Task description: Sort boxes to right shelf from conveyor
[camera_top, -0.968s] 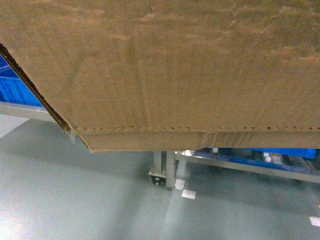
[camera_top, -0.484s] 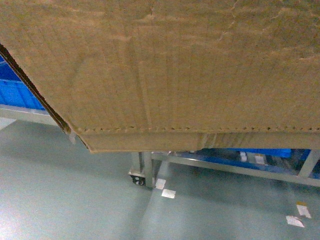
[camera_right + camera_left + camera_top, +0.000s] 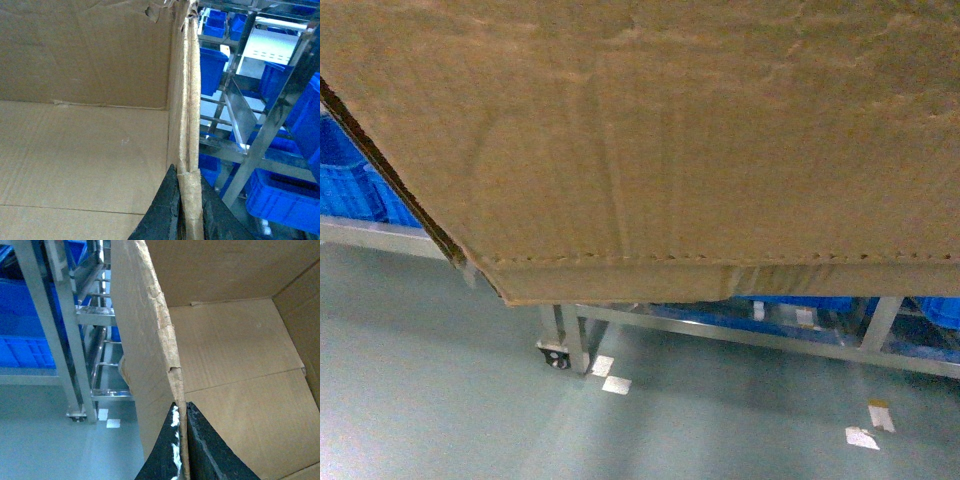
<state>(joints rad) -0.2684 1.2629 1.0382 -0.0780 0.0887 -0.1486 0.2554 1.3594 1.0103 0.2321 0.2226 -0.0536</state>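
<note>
A large brown cardboard box (image 3: 650, 140) is held up in the air and fills most of the head view, with a dotted perforation line near its base. It hides both grippers there. My left gripper (image 3: 181, 410) is shut on the ragged top edge of the box's left wall (image 3: 145, 340). My right gripper (image 3: 189, 175) is shut on the doubled edge of the right wall (image 3: 192, 90). The box's inside (image 3: 85, 150) looks bare. The grey metal shelf (image 3: 760, 338) stands behind and below the box. The conveyor is out of view.
Blue plastic bins (image 3: 350, 185) sit on the shelf, seen also in the left wrist view (image 3: 22, 352) and the right wrist view (image 3: 282, 202). Shelf uprights (image 3: 52, 335) (image 3: 267, 135) stand close to both box sides. A caster (image 3: 555, 356) and white tape marks (image 3: 616, 384) are on the grey-green floor.
In the head view the shelf's leg, caster and floor tape have slid to the left, and more of the shelf shows at the right. The box holds the same place in the frame.
</note>
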